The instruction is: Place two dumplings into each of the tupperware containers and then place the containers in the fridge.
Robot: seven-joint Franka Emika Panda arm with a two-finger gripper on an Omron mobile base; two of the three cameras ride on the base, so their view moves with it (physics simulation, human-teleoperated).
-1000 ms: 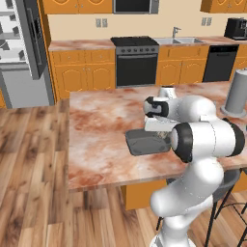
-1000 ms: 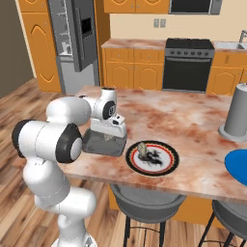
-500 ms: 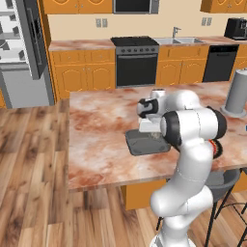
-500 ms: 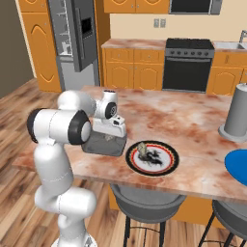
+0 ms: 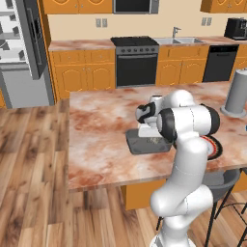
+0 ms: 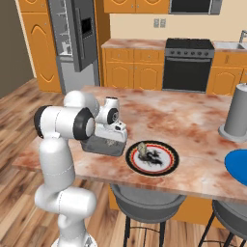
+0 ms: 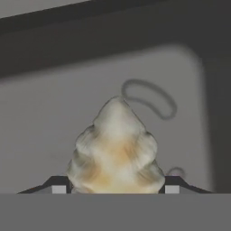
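1. Hand view: a beige dumpling [image 7: 116, 146] sits between the two dark fingertips [image 7: 57, 186], which flank it left and right and pinch it. Behind it lies the grey floor of the dark grey container [image 7: 54, 122], its rounded corner at upper right.
2. Base views: the gripper [image 5: 146, 131] points down over the dark grey container [image 5: 147, 143], which lies flat on the marble island counter [image 5: 96, 140] close to the near edge. From the right the gripper [image 6: 111, 138] stands low over the same tray [image 6: 99, 146]; whether the dumpling touches the tray floor cannot be told.
3. Light specks show inside the tray beside the hand, too small to identify.
4. Just right of the tray lies a white plate [image 6: 152, 157] with a black-red rim; one dumpling [image 6: 142, 147] rests on its left part, with dark marks beside it that cannot be resolved.
5. Further right, a round blue plate [image 6: 239, 166] lies at the counter edge, and an upright grey cylinder [image 6: 237, 113] stands behind it.
6. Stools [image 6: 140, 205] stand under the near edge of the island.
7. Far wall: black oven [image 5: 135, 60] among orange cabinets, black dishwasher [image 5: 219, 62] to its right.
8. Far left: the fridge [image 5: 21, 53] stands with its door open, pale shelves exposed, well apart from the island.
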